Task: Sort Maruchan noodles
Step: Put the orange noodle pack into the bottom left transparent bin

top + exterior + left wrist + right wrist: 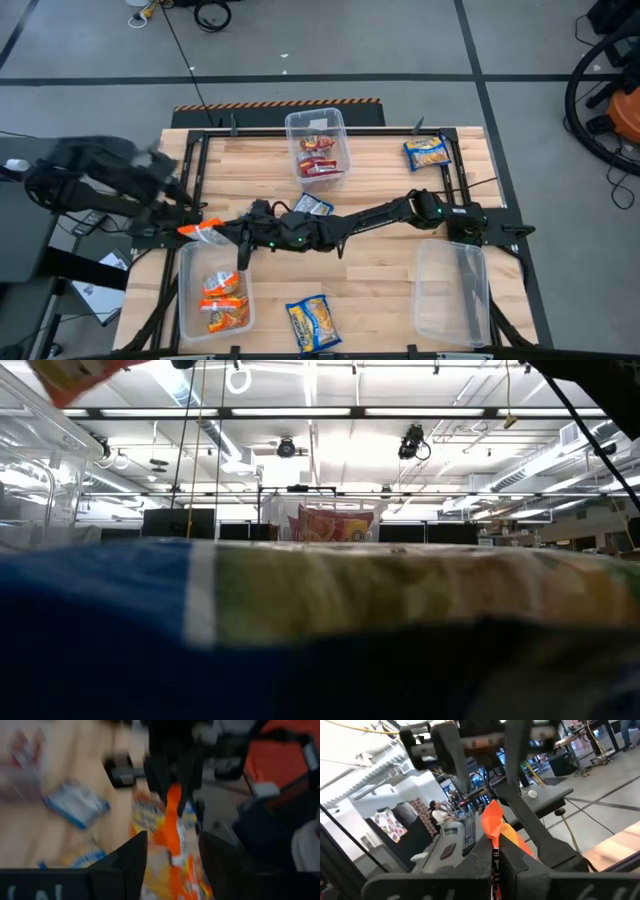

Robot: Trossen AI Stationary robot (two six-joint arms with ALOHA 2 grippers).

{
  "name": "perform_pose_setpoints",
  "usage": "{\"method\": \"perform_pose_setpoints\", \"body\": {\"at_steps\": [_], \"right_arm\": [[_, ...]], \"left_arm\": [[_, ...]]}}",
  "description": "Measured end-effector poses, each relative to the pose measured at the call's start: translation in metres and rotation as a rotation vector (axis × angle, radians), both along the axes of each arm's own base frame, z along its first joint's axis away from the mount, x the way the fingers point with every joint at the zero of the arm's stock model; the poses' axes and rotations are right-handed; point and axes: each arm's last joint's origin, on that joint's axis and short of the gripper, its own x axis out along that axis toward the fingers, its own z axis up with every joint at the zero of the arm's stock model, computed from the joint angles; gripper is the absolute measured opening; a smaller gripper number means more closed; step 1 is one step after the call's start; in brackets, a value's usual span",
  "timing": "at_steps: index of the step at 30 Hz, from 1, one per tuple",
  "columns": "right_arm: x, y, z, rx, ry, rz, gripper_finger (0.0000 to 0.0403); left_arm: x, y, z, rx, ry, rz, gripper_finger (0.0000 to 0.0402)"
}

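Note:
An orange noodle packet is in the air near the table's left edge, just beyond the far rim of the left near bin. My right gripper, reaching across from the table's right, is shut on it. My left gripper is open, with its fingers still short of the same packet. The left near bin holds orange packets. The far bin holds red packets. Blue-and-yellow packets lie flat at the far right, mid-table and the near edge. My right gripper pinches one end of the orange packet between its two fingers, coming level from the table's right. The rest of the packet sticks out past the fingertips toward the left gripper. The packet is lifted clear of the table.
A clear bin with nothing in it stands at the near right. The right arm stretches across the middle of the table. In the low view a blue-and-yellow packet fills the foreground, with the far bin behind it.

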Motion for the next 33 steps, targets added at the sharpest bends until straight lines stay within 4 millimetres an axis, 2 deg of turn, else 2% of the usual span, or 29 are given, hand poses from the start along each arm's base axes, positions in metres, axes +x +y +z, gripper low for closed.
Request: {"method": "perform_pose_setpoints", "body": {"at_steps": [4,8,11,14,17,19,25,28,33], "right_arm": [[0.000,-0.003,0.001,-0.005,-0.009,-0.004,0.0010],[0.001,-0.005,-0.001,0.015,0.003,-0.021,0.0010],[0.001,-0.006,0.000,0.011,-0.002,-0.020,0.0010],[0.001,-0.007,0.000,0.012,-0.004,-0.043,0.0010],[0.001,-0.008,0.003,0.005,-0.033,-0.055,0.0010],[0.001,-0.008,0.003,0.005,-0.037,-0.059,0.0011],[0.001,-0.008,0.003,0.004,-0.037,-0.058,0.0016],[0.000,-0.008,0.003,-0.030,-0.033,-0.065,0.0036],[0.000,-0.006,0.005,-0.068,-0.031,-0.059,0.0114]], "left_arm": [[0.017,-0.002,-0.021,0.029,0.128,-0.031,0.0238],[0.027,-0.004,-0.028,0.044,0.157,-0.081,0.0290],[0.033,-0.004,-0.028,0.066,0.165,-0.080,0.0302],[0.039,-0.006,-0.030,0.087,0.176,-0.117,0.0296],[0.044,-0.007,-0.031,0.085,0.195,-0.132,0.0272],[0.048,-0.008,-0.032,0.072,0.217,-0.124,0.0242],[0.054,-0.008,-0.035,0.064,0.249,-0.123,0.0096],[0.053,-0.009,-0.035,0.054,0.255,-0.134,0.0025],[0.045,-0.009,-0.025,0.003,0.264,-0.155,0.0018]]}}
